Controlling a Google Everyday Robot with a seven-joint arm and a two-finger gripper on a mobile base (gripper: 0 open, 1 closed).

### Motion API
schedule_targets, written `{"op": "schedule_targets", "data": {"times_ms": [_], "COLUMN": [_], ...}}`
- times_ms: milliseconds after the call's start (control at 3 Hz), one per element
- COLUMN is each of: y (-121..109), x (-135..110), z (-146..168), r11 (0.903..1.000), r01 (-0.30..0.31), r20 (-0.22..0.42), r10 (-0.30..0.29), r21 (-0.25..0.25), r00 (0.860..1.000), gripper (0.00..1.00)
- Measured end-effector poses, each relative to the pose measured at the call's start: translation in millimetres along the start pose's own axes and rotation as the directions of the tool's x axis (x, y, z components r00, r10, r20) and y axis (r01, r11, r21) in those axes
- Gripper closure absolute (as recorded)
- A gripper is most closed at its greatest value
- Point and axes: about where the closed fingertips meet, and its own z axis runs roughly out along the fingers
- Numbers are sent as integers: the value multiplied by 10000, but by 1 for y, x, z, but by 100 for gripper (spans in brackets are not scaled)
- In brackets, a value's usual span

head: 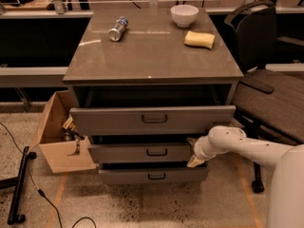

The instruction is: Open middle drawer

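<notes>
The middle drawer (142, 152) is a low grey front with a small dark loop handle (156, 152) at its centre. It stands slightly out from the cabinet, below the taller top drawer (152, 119), which is pulled out further. My gripper (193, 152) is at the right end of the middle drawer's front, its pale fingers (194, 162) spread above and below that edge. My white arm (251, 148) reaches in from the lower right.
The lowest drawer (153, 175) is also slightly out. On the cabinet top (152, 51) lie a can (118, 28), a white bowl (184, 14) and a yellow sponge (199, 39). An open cardboard box (57, 132) stands at the left, a dark chair (266, 80) at the right.
</notes>
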Motion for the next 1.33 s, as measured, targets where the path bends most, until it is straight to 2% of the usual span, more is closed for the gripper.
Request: {"op": "schedule_targets", "data": {"times_ms": [333,667,1000,1333], "y": [27,62,65,65], "x": [-6,-10,-11,-11], "z": [-18,-44,-47,-48], "r11": [9985,9923,9917,9917], "r01": [-302,-625,-653,-653], "r20": [200,125,106,106], "r10": [311,642,669,669], "r21": [-463,-1071,-1111,-1112], "r00": [9993,9979,9977,9977], "gripper": [63,87,87,65]}}
